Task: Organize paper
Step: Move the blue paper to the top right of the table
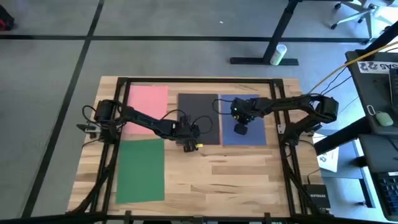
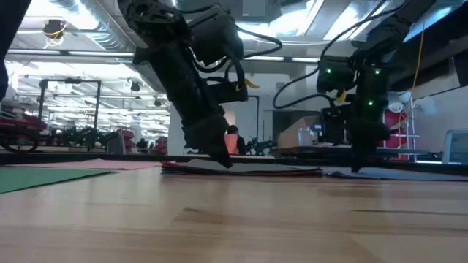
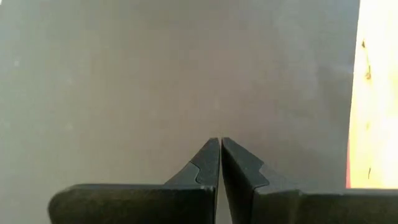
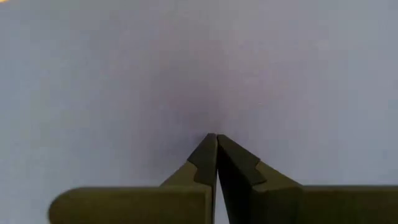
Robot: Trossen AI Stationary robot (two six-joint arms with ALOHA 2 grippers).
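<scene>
- Pressing downward, the left gripper (image 1: 188, 140) has its two dark fingers (image 3: 208, 165) closed tip to tip with nothing between them; the tips rest on the thin dark grey rectangular paper sheet (image 1: 199, 118), near that sheet's front edge.
- In the left wrist view the dark grey sheet (image 3: 174, 81) fills nearly the whole field, with a strip of light wooden table top (image 3: 379, 93) beside its edge and a thin red line showing at that edge.
- The right gripper (image 1: 240, 129) likewise has its fingers (image 4: 208, 158) pressed together, holding nothing, with the tips down on the thin navy blue rectangular paper sheet (image 1: 244, 121).
- The navy blue sheet (image 4: 199, 68) fills the whole right wrist view.
- In the low view both grippers, left (image 2: 219, 157) and right (image 2: 360, 166), meet the flat sheets at table level.
- The dark grey and navy blue sheets lie side by side at the back middle of the table (image 1: 236, 180).
- A thin pink rectangular paper sheet (image 1: 148, 109) lies just left of the dark grey one, partly under the left arm.
- A thin green rectangular paper sheet (image 1: 141, 171) lies in front of the pink one, at the table's front left.
</scene>
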